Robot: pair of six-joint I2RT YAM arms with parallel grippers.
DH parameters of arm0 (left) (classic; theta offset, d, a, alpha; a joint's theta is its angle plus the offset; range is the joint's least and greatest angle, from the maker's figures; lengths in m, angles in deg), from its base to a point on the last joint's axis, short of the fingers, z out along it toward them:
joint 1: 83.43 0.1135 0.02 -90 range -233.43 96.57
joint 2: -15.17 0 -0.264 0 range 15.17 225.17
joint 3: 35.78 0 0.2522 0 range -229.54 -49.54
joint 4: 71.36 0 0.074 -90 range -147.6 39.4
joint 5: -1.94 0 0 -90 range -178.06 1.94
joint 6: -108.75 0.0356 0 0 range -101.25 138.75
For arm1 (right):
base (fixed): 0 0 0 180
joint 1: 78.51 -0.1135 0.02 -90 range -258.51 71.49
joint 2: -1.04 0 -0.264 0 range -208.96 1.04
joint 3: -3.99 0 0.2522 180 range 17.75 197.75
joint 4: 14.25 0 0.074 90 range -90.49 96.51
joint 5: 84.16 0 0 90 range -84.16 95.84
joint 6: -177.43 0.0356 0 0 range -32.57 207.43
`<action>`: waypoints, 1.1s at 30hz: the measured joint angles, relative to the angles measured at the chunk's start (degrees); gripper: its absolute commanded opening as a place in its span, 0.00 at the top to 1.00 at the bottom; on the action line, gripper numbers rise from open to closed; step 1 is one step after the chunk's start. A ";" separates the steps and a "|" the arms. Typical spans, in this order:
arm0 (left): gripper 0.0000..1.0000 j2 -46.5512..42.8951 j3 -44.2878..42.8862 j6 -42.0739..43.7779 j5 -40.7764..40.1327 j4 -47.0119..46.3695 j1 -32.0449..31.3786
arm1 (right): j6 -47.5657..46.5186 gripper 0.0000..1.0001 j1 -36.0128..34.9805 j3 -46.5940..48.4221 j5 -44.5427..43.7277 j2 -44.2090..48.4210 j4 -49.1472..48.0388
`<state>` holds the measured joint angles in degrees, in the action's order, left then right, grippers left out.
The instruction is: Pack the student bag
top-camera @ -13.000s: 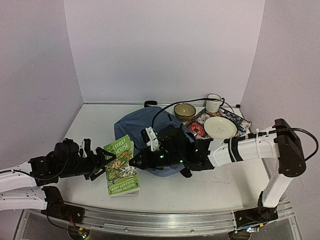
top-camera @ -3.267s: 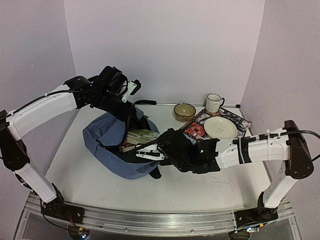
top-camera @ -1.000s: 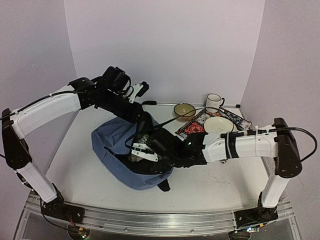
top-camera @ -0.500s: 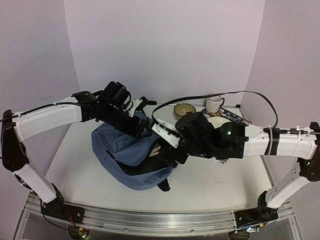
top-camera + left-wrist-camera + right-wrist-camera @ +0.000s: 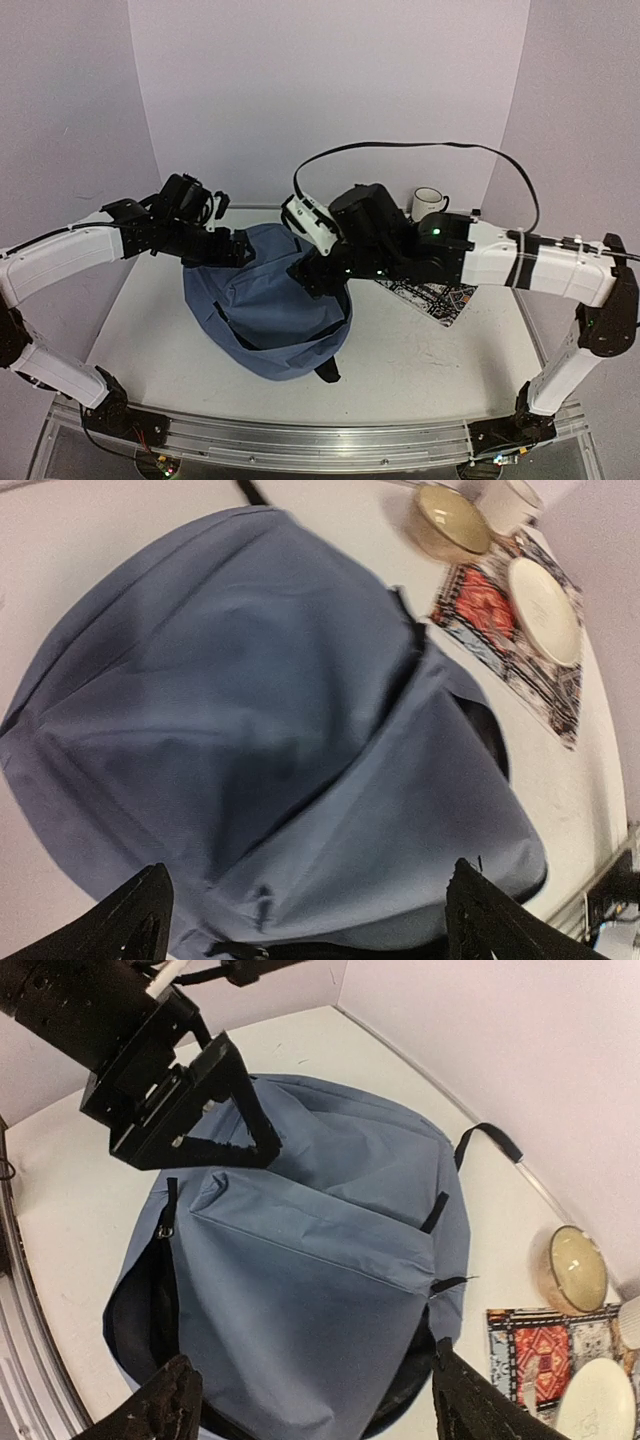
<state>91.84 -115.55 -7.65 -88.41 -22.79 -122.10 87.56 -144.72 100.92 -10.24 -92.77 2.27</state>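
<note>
Student bag (image 5: 265, 305) on white table (image 5: 440, 362); lilac walls (image 5: 330, 85)

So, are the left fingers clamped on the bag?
No, the right wrist view shows the left fingers spread wide over the student bag, gripping nothing.

Three views, one shared bag (image 5: 265, 310).
The top camera sits high behind the arm bases (image 5: 100, 412), looking down and forward across the whole table (image 5: 150, 340) to the back wall (image 5: 330, 100). Each wrist camera hangs close above the bag, facing down past its own fingertips (image 5: 140, 920); the left view is blurred and seems the nearer. Both wrist views also catch the bowl (image 5: 452, 518) and mat (image 5: 490, 605); the right one takes in the left arm (image 5: 120, 1020).
</note>
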 measured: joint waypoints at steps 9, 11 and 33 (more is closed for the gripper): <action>0.06 -7.14 16.80 -8.98 -0.14 -2.36 14.01 | 7.44 0.37 0.19 6.82 5.44 -14.26 0.91; 0.07 -8.10 19.23 -10.32 1.18 -4.07 15.64 | 8.70 0.38 0.19 8.18 6.39 -15.86 0.98; 0.87 -4.93 32.93 -21.70 21.20 -28.30 16.86 | 15.12 0.48 -0.40 17.66 14.02 -27.12 -3.49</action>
<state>86.91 -82.62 -29.35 -67.21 -51.09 -105.23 102.68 -145.12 118.58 3.78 -119.89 -1.22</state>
